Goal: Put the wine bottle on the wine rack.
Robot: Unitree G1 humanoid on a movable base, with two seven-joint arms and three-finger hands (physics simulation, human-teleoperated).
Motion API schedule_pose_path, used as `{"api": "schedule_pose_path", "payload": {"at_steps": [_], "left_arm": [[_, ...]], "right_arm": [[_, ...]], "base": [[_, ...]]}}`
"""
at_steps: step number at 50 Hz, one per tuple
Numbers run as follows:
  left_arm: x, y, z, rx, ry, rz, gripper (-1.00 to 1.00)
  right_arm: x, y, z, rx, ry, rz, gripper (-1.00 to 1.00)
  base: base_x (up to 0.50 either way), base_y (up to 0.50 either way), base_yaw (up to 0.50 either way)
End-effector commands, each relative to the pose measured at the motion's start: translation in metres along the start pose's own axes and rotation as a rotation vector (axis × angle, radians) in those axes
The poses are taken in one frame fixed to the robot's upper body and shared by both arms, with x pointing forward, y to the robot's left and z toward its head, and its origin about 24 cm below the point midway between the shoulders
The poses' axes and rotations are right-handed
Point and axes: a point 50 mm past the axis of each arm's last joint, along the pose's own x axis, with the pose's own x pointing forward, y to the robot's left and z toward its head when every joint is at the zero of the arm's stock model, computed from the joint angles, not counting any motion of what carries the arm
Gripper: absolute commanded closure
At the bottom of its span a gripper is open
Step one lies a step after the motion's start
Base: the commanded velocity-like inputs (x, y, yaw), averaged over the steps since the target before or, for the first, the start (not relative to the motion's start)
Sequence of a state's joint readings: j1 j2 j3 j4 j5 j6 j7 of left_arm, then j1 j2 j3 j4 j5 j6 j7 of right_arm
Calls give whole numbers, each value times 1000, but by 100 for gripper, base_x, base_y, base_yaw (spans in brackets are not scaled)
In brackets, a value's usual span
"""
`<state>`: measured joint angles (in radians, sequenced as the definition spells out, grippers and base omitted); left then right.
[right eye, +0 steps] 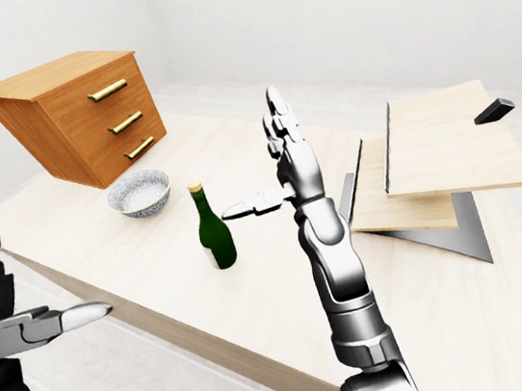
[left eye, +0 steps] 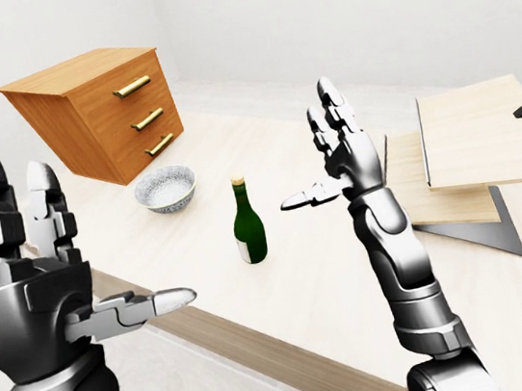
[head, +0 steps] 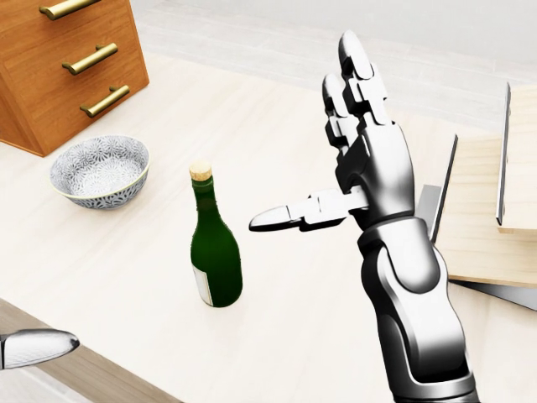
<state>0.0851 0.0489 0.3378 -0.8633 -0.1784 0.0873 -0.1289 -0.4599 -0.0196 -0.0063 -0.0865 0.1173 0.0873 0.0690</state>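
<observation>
Your wine bottle (head: 215, 252) stands upright on the table (head: 277, 143), cork up, while your right hand (head: 357, 180) and left hand (left eye: 31, 286) hover spread open, holding nothing.

Wine bottle (head: 215, 252) stands upright on the pale table (head: 277, 134), dark green glass, cork stopper at top, light label low on its left side. Patterned bowl (head: 100, 171) sits to the left of the bottle, apart from it. Wooden drawer unit (head: 63, 63) with brass handles occupies the far left corner. Right hand (head: 357, 168) is raised above the table to the right of the bottle, fingers spread, thumb pointing left toward the bottle neck without contact. Wooden boards on a dark metal frame (head: 491, 210) lie at the right edge. One silver fingertip of the left hand (head: 33, 347) enters at lower left
</observation>
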Motion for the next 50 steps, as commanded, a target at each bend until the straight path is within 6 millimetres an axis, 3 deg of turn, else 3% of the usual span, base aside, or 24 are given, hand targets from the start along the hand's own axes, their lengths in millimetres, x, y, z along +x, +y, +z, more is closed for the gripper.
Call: {"api": "schedule_pose_path", "payload": {"at_steps": [1,17,39,50], "left_arm": [[0,5,15,17,-68,9,-100],[1,7,15,18,-69,15,-100],[2,3,14,6,-73,11,-100],[0,3,19,9,-84,8,-100]], "right_arm": [[10,11,-8,-2,37,32,-100],[14,28,-20,-11,85,79,-100],[16,45,-61,6,265,119,-100],[19,48,-64,11,284,123,-100]], "base": [[0,0,0],[0,0,0],[0,0,0],[0,0,0]]}}
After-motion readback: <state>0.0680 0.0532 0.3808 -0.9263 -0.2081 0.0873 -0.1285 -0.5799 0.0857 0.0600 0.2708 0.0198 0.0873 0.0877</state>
